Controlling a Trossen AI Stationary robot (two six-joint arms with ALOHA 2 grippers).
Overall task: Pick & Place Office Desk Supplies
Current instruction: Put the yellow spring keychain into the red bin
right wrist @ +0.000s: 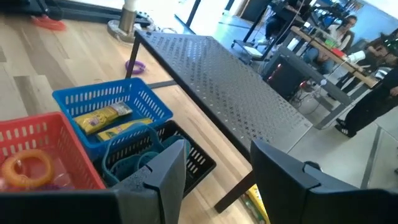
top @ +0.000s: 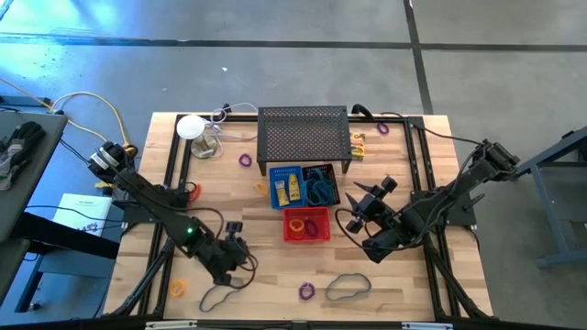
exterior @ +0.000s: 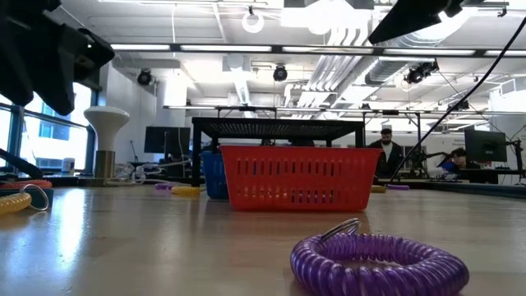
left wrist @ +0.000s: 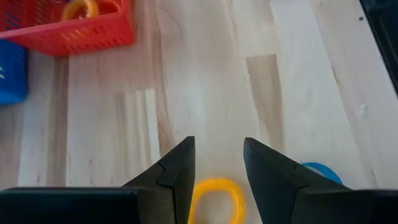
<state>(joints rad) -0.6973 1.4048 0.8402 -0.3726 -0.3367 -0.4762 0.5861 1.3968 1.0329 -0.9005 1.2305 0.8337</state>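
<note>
Yellow ring (left wrist: 216,199) beneath left pincer (left wrist: 219,163)

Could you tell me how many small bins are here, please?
3. The blue bin and black bin sit side by side at the black mesh rack; the red bin lies beside them, farther from it. The rack may hide more.

Mesh rack (top: 304,134), three small bins (top: 305,225)
</note>
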